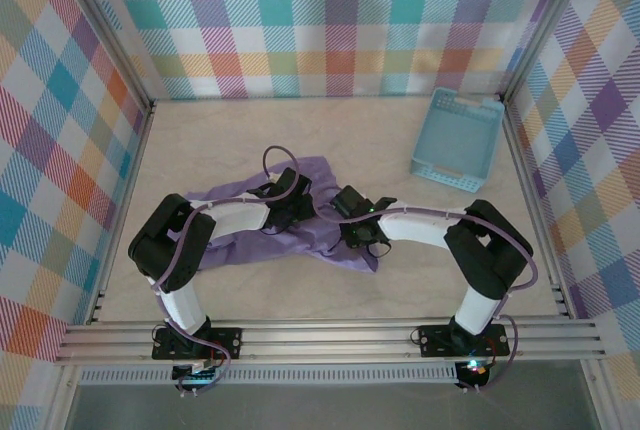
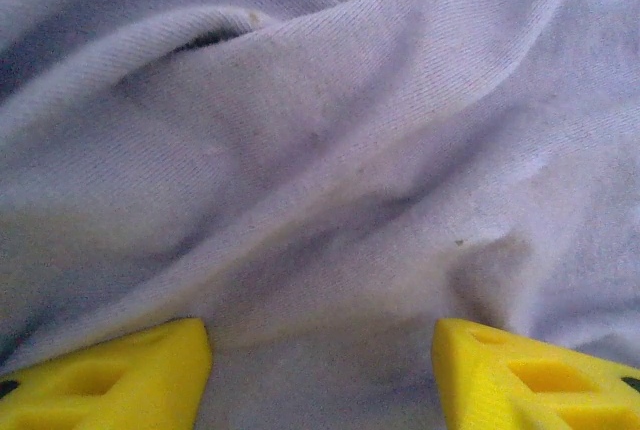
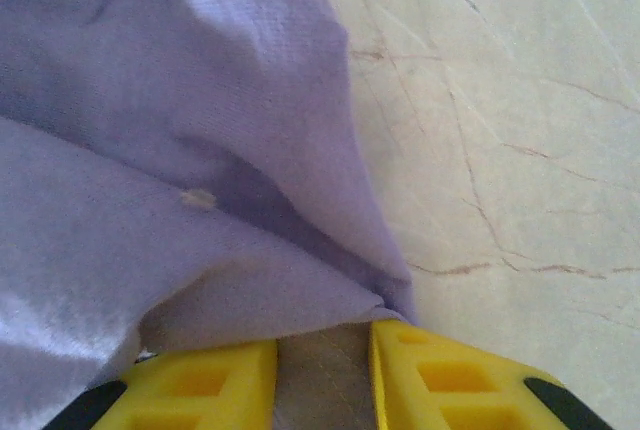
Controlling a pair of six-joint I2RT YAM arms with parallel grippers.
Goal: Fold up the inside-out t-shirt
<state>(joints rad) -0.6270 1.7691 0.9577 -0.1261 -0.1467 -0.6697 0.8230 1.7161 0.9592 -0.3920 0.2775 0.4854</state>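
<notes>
A: Shirt [image 1: 318, 172], where?
B: Crumpled mid-table [image 1: 450, 250], under both arms. Purple, heavily creased. Basket [image 1: 447, 172] sits at the far right, well apart from it.
A: Left gripper [image 2: 320, 340]?
B: Low over the cloth, fingers [image 2: 120, 375] wide apart, not clamped. Wrinkled fabric runs across between them.
A: Right gripper [image 3: 322, 355]?
B: At the shirt's right edge, bare table beside it. Fingers [image 3: 450, 375] stand a narrow gap apart and the cloth's edge meets the tips. No cloth is pinched.
</notes>
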